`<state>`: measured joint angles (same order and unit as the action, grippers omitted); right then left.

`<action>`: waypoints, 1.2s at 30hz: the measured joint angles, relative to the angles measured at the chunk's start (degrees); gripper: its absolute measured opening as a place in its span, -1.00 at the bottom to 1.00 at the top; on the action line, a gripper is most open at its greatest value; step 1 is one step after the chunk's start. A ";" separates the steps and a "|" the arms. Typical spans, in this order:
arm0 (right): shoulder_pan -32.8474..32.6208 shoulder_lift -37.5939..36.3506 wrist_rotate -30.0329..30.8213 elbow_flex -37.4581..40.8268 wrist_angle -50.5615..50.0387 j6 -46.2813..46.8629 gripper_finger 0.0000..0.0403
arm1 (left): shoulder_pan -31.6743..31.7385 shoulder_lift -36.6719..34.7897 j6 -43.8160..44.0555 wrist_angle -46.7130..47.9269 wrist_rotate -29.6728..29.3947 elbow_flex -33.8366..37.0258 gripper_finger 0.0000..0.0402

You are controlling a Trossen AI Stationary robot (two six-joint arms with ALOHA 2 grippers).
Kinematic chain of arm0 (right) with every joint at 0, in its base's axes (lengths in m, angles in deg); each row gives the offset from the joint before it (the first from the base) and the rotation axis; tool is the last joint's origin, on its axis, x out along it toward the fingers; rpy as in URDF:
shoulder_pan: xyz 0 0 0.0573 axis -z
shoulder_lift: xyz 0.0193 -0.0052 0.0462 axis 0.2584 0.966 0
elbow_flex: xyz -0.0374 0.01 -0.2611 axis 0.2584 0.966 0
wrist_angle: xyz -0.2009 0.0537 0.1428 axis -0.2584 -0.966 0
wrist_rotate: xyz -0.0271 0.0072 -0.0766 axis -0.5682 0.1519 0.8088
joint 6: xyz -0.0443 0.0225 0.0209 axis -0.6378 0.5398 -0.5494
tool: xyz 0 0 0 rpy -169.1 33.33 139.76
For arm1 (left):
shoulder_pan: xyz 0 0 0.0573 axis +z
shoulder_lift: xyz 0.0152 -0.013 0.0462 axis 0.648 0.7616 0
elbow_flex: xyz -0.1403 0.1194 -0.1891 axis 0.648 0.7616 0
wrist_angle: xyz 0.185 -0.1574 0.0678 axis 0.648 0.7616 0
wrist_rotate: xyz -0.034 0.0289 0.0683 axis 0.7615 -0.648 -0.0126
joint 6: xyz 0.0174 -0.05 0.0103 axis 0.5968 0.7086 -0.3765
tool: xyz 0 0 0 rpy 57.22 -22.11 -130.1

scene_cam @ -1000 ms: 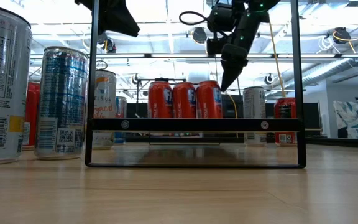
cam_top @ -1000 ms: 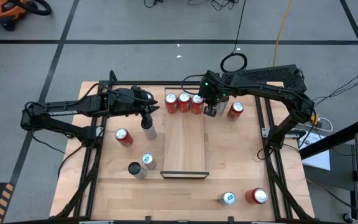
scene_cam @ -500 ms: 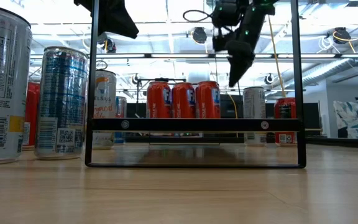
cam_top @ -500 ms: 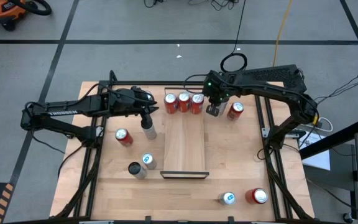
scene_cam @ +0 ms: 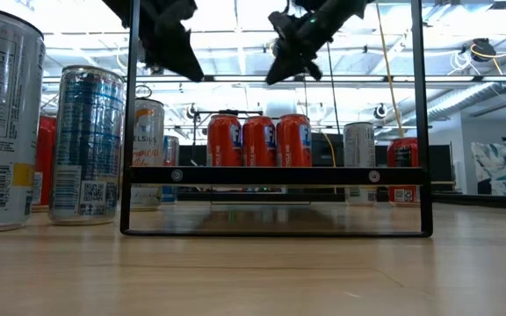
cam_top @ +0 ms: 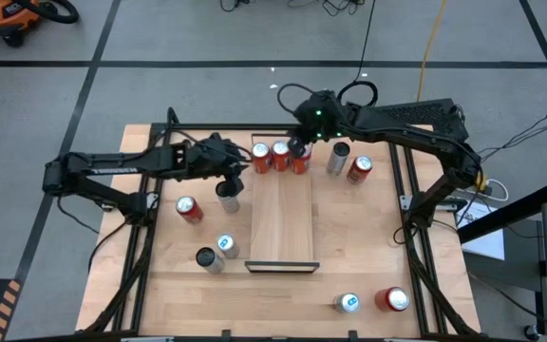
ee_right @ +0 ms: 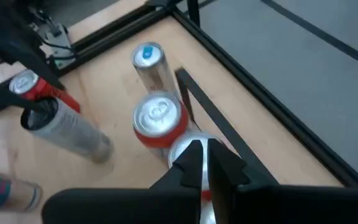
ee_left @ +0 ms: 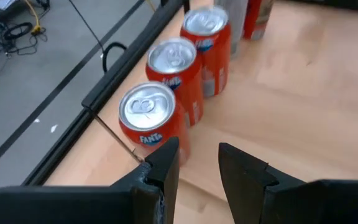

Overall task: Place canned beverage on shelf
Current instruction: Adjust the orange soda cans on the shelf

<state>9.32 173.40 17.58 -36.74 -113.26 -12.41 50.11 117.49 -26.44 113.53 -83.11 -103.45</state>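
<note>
Shelf w/ three orange cans at far end; both grippers aloft.

We note the shelf point(cam_top: 281, 223) lies mid-table, lengthwise; three orange cans point(cam_top: 280, 155) stand in a row across its 12 o'clock end. Right gripper point(cam_top: 297, 148) hovers over that row, fingers closed, empty. Left gripper point(cam_top: 229, 177) at shelf's 10 o'clock, above a tall silver can point(cam_top: 227, 196), fingers slightly apart; we can't tell if it grips. Other cans stand scattered on the table point(cam_top: 368, 237).
</note>
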 joint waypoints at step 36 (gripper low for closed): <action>-1.04 8.39 -2.85 0.00 -2.82 2.36 -1.00 | 7.94 8.51 -2.93 -1.75 5.14 0.02 -0.41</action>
<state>8.28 181.79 14.73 -36.74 -116.08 -10.05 58.05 126.00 -29.37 111.78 -77.97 -103.42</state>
